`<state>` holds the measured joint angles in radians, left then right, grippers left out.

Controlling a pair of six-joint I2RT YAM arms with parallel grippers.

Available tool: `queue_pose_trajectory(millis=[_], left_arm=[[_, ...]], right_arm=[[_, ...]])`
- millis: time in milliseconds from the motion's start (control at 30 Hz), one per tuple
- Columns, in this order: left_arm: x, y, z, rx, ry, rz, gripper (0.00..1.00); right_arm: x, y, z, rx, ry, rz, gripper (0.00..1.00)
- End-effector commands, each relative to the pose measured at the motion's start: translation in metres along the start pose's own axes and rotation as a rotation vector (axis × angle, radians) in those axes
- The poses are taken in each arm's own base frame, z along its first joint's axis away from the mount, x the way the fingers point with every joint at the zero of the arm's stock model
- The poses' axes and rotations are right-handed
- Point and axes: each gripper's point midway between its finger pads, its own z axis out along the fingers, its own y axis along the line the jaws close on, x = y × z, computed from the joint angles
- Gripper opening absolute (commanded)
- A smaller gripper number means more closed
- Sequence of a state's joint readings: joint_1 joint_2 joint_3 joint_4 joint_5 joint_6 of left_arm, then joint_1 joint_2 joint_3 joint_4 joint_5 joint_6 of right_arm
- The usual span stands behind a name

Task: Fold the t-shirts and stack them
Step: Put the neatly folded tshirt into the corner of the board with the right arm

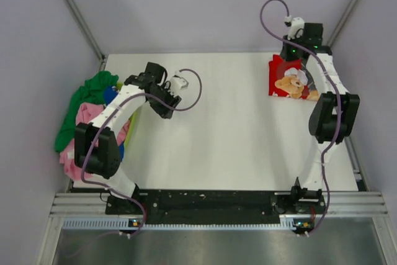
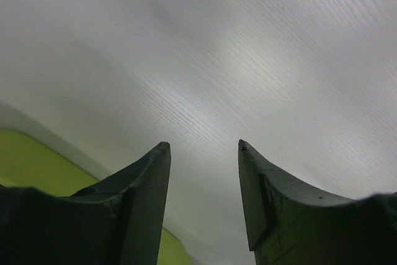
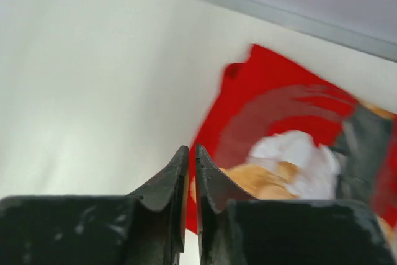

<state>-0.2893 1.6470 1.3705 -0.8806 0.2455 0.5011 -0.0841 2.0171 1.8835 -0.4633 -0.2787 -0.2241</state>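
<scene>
Top external view: the white tabletop [image 1: 236, 128] is the biggest thing. A heap of t-shirts [image 1: 87, 100], green, pink and blue, sits at its left edge, right by the left arm. The red t-shirt [image 1: 282, 76] with the bear lies folded at the far right. The left gripper [image 2: 203, 150] is partly open and empty. The heap is to its left, so I think this arm is nearer. The right gripper [image 3: 191, 150] is pinched closed on nothing, by the red t-shirt's edge.

L arm [image 1: 118, 113], R arm [image 1: 329, 91]: white links, chunky black joint housings. One purple cable [image 1: 193, 85] looped per arm. green LEDs [image 1: 291, 48] nr R wrist. fingers [image 2: 139, 203] matte black, tapered, scuffed.
</scene>
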Motion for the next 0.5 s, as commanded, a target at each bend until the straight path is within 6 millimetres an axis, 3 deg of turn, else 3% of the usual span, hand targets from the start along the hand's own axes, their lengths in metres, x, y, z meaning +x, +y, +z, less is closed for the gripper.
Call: queue_pose_trajectory(millis=[0, 100, 200, 333, 467], left_arm=[[-0.009, -0.001, -0.014, -0.020, -0.078, 0.026, 0.52], [-0.007, -0.001, -0.014, -0.026, -0.083, 0.030, 0.52], [-0.007, -0.001, -0.014, -0.028, -0.085, 0.032, 0.52], [-0.008, -0.001, -0.015, -0.028, -0.087, 0.031, 0.52], [-0.005, -0.001, -0.017, -0.037, -0.083, 0.036, 0.52]], right_arm=[[0.054, 0.072, 0.044, -0.252, 0.136, 0.122, 0.02], [0.080, 0.089, 0.061, -0.325, 0.195, 0.215, 0.00], [0.112, 0.091, 0.077, -0.293, 0.273, 0.262, 0.00], [0.154, 0.067, 0.086, -0.137, 0.375, 0.360, 0.00], [0.179, 0.038, 0.076, 0.001, 0.427, 0.411, 0.00]])
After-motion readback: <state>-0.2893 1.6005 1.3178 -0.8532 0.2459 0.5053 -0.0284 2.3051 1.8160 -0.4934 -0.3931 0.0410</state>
